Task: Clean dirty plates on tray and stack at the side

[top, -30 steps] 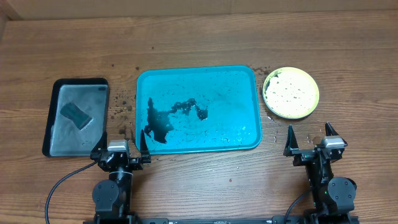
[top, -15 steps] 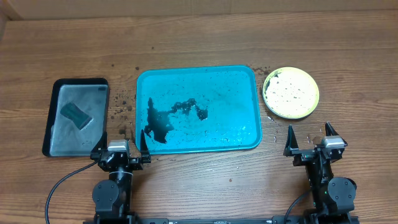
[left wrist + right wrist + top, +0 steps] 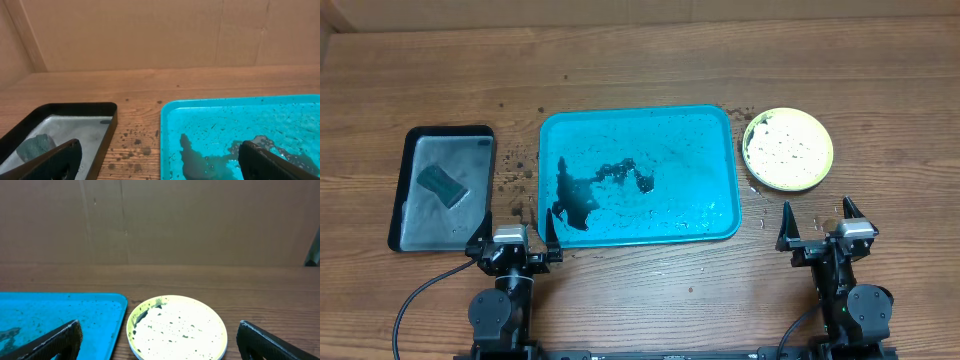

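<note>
Big turquoise tray [image 3: 636,110] lying flat in the middle of the table [image 3: 640,50], long side running left to right, pretty grubby with a black puddle and smears left of centre and specks all over. Just beside its far right corner, one round plate [image 3: 787,149] with a yellow-green rim, flat on the table, white centre flecked with dark specks, close to the tray but not touching.

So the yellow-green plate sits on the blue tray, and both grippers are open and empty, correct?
No. The yellow-green plate sits on the wooden table just right of the blue tray, not on it, as the overhead view shows. The left gripper and right gripper are indeed open and empty.
</note>
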